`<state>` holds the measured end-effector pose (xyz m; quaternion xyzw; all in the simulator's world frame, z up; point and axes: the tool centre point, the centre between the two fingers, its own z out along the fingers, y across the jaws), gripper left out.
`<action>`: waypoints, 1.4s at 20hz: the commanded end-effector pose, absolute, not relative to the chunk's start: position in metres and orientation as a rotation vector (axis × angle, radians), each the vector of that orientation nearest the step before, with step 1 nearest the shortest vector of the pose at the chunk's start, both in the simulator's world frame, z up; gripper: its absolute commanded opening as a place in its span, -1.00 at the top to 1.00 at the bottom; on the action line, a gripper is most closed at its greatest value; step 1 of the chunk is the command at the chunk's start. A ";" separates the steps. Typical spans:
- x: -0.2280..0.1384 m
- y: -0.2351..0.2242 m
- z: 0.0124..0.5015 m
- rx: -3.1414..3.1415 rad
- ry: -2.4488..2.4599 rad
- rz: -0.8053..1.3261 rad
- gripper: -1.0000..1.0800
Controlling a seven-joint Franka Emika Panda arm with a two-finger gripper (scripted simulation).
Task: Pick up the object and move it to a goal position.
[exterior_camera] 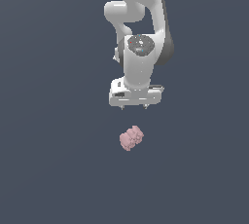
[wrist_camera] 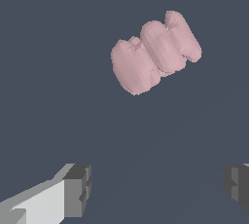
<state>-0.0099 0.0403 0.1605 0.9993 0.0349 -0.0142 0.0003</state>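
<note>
The end effector (exterior_camera: 133, 106) hangs at frame centre with fingers (wrist_camera: 78, 189) spread wide, holding nothing; the pink object (exterior_camera: 131, 138) lies just below, untouched.

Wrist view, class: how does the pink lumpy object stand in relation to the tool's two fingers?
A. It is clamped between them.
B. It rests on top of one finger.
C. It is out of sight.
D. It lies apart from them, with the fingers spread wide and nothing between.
D: the pink object lies clear of the tool, whose dark fingertips stand far apart with only bare floor between.
</note>
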 end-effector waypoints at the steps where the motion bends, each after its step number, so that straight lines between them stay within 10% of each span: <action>1: -0.010 0.051 0.160 3.134 0.155 -0.040 -0.92; 28: 0.022 0.044 0.153 3.121 -0.374 -0.033 -0.92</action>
